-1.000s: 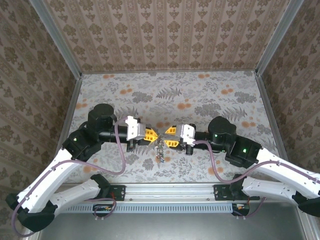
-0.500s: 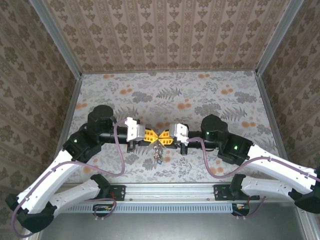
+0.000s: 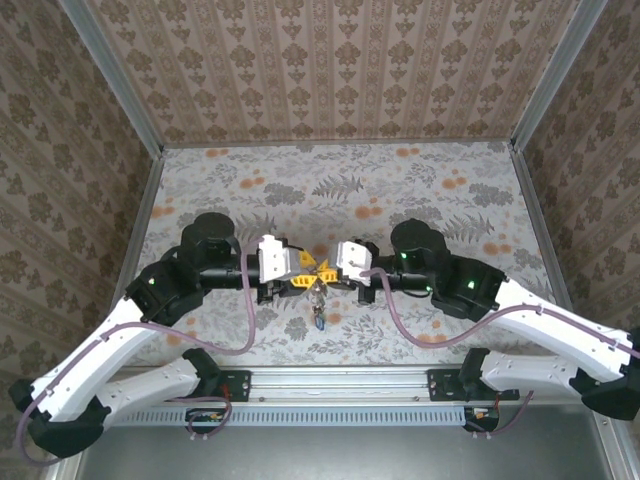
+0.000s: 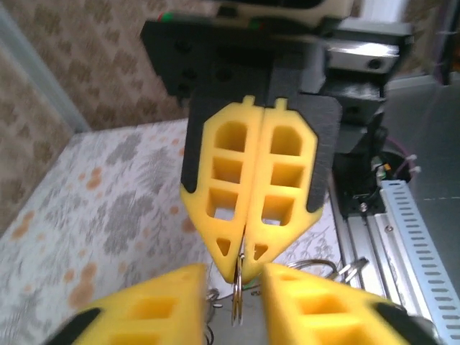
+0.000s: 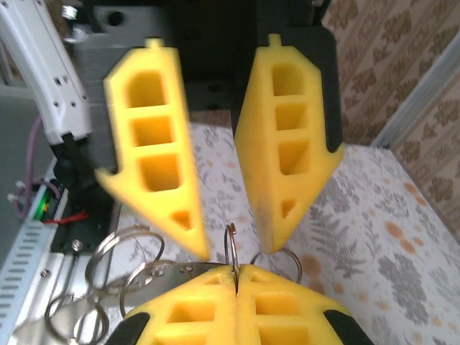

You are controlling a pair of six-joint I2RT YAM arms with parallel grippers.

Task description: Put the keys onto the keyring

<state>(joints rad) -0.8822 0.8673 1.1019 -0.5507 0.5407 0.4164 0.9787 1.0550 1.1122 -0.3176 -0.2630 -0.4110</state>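
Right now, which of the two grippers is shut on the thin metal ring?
The right gripper: its two yellow fingers are pressed together on the thin metal ring. The left gripper has its fingers apart, one on each side of that ring.

Left arm (image 3: 160, 285), right arm (image 3: 470, 285): folded at the elbow, forearms level, wrists pointed inward, tip to tip at mid-worktop. Left tool (image 3: 303, 277): yellow fingers (image 5: 154, 144) spread apart. Right tool (image 3: 330, 273): yellow fingers (image 4: 237, 180) pressed flat together, pinching a thin metal ring (image 5: 230, 227).

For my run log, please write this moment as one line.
left gripper: open | right gripper: shut on keyring | keys: hanging below
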